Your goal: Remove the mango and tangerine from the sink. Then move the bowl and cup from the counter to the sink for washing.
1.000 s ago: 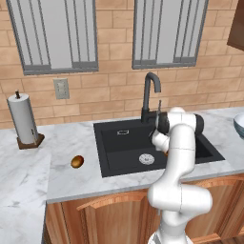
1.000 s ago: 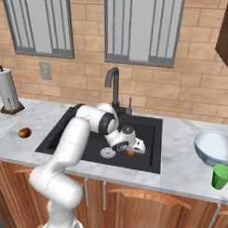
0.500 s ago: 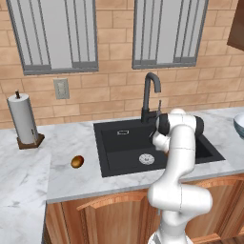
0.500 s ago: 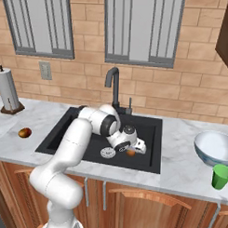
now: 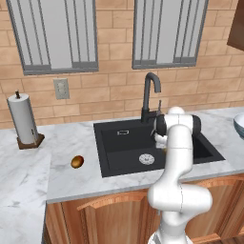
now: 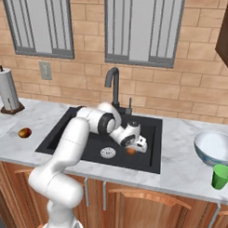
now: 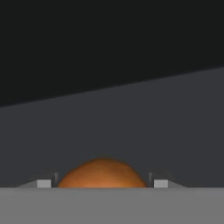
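The tangerine (image 6: 131, 152) rests on the floor of the black sink (image 6: 73, 133), right of the drain. My gripper (image 6: 132, 149) reaches down into the basin over it. In the hand view the tangerine (image 7: 103, 174) sits between my gripper's (image 7: 102, 183) two fingertips, and neither tip touches it. The mango (image 5: 77, 162) lies on the marble counter (image 5: 62, 143) left of the sink (image 5: 119, 143); it appears as the mango (image 6: 25, 132) in the right base view too. The pale bowl (image 6: 215, 147) and green cup (image 6: 220, 176) stand on the counter at the right.
A black gooseneck tap (image 6: 112, 88) rises behind the basin, close to my arm. The silver drain (image 6: 108, 153) lies left of the tangerine. A paper towel roll (image 5: 24, 119) stands at the far left by the brick wall.
The jaws have drawn in from wide open towards the tangerine. The arm has shifted and its wrist has turned over the sink floor.
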Available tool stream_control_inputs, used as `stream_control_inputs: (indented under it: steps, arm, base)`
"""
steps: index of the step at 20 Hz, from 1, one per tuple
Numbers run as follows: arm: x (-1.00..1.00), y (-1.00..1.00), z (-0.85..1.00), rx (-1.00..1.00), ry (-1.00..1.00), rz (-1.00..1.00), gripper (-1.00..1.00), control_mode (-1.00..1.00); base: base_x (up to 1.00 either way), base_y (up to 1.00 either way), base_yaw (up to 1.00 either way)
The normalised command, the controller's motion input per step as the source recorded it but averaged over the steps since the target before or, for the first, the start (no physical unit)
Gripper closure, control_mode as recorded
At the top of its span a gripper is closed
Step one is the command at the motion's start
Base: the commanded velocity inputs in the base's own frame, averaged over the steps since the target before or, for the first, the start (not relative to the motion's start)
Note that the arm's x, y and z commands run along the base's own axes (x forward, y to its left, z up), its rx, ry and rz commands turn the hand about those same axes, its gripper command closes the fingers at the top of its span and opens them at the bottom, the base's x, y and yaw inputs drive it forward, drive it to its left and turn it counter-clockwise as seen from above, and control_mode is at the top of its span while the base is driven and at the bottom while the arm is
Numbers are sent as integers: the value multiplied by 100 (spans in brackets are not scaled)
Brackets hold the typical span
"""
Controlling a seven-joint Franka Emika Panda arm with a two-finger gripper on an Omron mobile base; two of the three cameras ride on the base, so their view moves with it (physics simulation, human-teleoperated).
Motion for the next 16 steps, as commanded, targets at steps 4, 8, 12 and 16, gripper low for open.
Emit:
stream_control_inputs:
  steps: [4, 8, 12, 16]
  arm:
    - [-20, -17, 11, 9, 3, -1, 100, -100]
    - [-24, -13, 22, 9, 0, 0, 100, -100]
    - [-22, -8, 22, 8, 4, 0, 100, -100]
    - [-17, 1, 30, 9, 8, 0, 100, -100]
  base:
    - [0, 0, 0]
    - [0, 0, 0]
    - [0, 0, 0]
    - [0, 0, 0]
